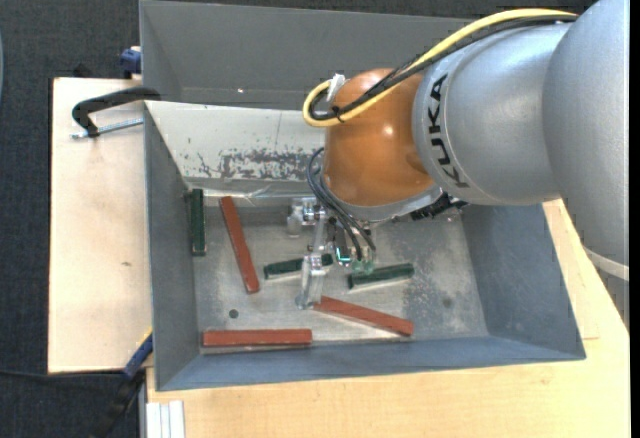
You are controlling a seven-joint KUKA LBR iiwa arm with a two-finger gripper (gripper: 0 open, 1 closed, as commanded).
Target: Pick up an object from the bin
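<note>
Reaching into the grey metal bin [500, 256] from the right and hanging low near the middle of its floor, with the hand [316, 278] down among the loose sticks under the orange wrist cover [370, 151]. Sitting between two short dark green pieces: the left green stick [285, 268] just beside it, seemingly touching, and the right green stick [380, 274] just beside it on the other side. Neighbouring a long red-brown stick [362, 316] slanting across the floor just below in the view. Leaving well apart a red-brown bar [257, 337] along the near wall, a slanted red-brown strip [238, 244] to the left, and a dark green strip [198, 221] by the left wall. Making the state of the hand, apart or together, impossible to tell from this angle. Showing nothing raised yet, with all six pieces seemingly lying flat on the bin floor. Judging from that, standing at the grasp stage, with the reach largely done and the pick itself not. Needing, by this reading, to close firmly on one piece, most likely a green stick, and then to lift it clear of the walls.
</note>
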